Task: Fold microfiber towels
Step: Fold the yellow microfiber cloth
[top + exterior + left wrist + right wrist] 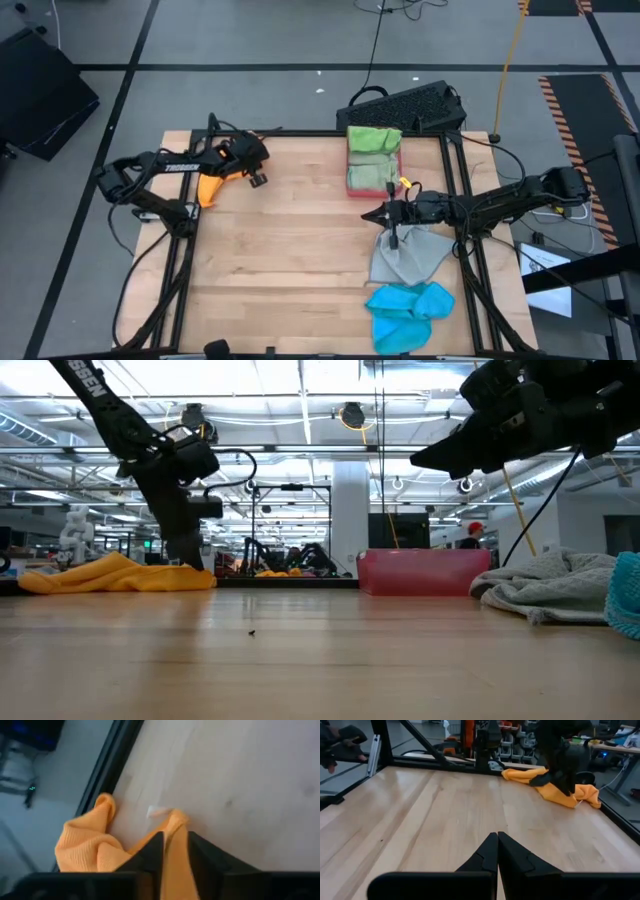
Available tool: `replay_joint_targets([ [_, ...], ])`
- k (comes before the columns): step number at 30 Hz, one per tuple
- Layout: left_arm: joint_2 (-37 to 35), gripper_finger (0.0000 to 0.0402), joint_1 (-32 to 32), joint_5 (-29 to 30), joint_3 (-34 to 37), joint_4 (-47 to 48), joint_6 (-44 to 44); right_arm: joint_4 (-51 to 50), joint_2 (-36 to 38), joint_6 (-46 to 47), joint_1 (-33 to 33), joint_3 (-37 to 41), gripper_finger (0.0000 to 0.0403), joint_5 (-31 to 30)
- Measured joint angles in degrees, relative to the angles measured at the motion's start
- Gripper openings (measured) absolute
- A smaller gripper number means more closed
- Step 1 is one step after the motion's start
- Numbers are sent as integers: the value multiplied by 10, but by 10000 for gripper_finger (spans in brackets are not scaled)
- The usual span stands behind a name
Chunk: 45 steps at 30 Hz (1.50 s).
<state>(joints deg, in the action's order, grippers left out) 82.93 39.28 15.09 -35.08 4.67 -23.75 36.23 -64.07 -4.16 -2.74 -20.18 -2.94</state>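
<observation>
Pinching a fold of the orange towel between its two dark fingers, the left end effector sits low at the table's far left corner. The wrist view shows the cloth drawn up through the narrow gap between the fingers, with the rest of it bunched beside the table's dark edge rail. In the low view the same towel lies in a flat heap on the wood, with the left arm coming down onto its end nearer the table's middle.

The right end effector hangs above the wood near the right edge, about halfway along it, its fingers pressed together and holding nothing; its own wrist view shows the two tips touching over bare boards. Just beside and partly beneath it lies a crumpled grey towel. Nearer the front right corner is a bright blue towel, also rumpled, touching the grey one's edge.

Against the far edge, right of the middle, stands a pink-red tray with a green towel lying over its far end. A dark case rests on the floor just beyond that edge.
</observation>
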Motion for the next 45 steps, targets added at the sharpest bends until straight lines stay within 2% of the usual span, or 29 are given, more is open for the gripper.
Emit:
replay_joint_targets([
  [5, 23, 161, -1, 44, 1, -13, 0, -1, 0, 5, 0, 0, 0, 0],
  [9, 51, 168, 5, 40, 2, -45, -7, -10, 0, 14, 0, 0, 0, 0],
  [13, 86, 127, 17, 27, 1, -65, -18, -14, 0, 22, 0, 0, 0, 1],
  [17, 86, 37, -3, 9, 1, -59, 19, -26, 0, 38, 0, 0, 0, 1],
  [19, 73, 12, -25, 0, 2, -57, 42, -30, 0, 39, 0, 0, 0, 1],
  [25, 7, 8, -121, 39, 2, -45, 102, -25, 0, 39, 0, 0, 0, 0],
  [30, -55, 11, -208, 45, 1, -26, 189, -11, 0, 45, 0, 0, 0, -6],
  [33, -85, 11, -273, 45, 2, -24, 229, 5, 0, 65, 0, 0, 0, -32],
  [36, -110, 4, -345, 56, 2, -20, 262, 15, -4, 82, -2, -1, 0, -32],
  [40, -133, 11, -449, 131, 2, -16, 313, 17, -24, 118, -11, -1, 11, -32],
  [45, -137, 7, -567, 218, 2, -14, 374, 49, -80, 159, -33, -1, 48, -32],
])
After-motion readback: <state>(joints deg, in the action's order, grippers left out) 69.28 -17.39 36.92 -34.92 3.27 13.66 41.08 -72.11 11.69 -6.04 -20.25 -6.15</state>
